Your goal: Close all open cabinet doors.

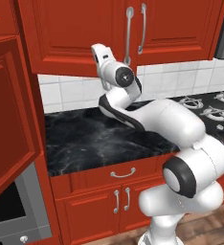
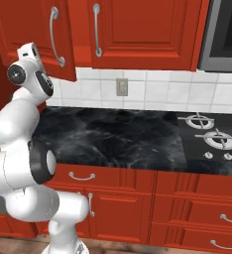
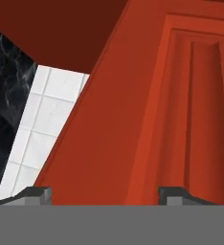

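Red upper door left of the hob, ajar over the counter | gripper close against its panel, jaws parted, holding nothing | stiff, glossy, hinged (likely swings easily): push the flat face, handle unneeded

You have a black marbled worktop running along under the white tiled wall. At its right end a black cooktop sits flush in the worktop, with silver burner grates and small knobs along its front edge. Below, a wooden floor shows at the base.
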You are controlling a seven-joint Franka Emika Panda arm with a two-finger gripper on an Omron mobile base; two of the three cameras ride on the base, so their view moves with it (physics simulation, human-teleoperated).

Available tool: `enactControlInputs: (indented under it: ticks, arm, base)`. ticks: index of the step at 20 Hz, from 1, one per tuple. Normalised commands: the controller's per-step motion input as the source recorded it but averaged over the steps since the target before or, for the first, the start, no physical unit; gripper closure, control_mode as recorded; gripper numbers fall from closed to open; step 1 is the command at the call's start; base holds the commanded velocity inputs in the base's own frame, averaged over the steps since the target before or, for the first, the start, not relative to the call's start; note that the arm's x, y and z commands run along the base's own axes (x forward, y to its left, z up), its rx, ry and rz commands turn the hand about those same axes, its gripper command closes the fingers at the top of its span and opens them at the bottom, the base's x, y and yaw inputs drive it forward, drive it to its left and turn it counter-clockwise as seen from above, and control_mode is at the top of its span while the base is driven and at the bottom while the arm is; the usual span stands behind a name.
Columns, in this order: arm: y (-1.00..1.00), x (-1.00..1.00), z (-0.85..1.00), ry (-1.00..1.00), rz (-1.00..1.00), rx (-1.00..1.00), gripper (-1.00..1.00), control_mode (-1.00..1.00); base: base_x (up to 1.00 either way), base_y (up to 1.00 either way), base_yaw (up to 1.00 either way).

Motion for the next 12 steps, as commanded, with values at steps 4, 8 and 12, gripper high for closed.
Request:
enactControlInputs:
  ticks: [4, 8, 12]
  arm:
    - [-0.48, 0.58, 0.00, 0.00, -0.07, 0.00, -1.00, -1.00]
    - [-0.57, 0.77, 0.00, 0.05, -0.12, 0.00, -1.00, -1.00]
    - [-0.64, 0.79, 0.00, 0.05, -0.13, 0.00, -1.00, -1.00]
  base:
    - [0.00, 0.00, 0.00]
    - [0.00, 0.00, 0.00]
    - [0.00, 0.00, 0.00]
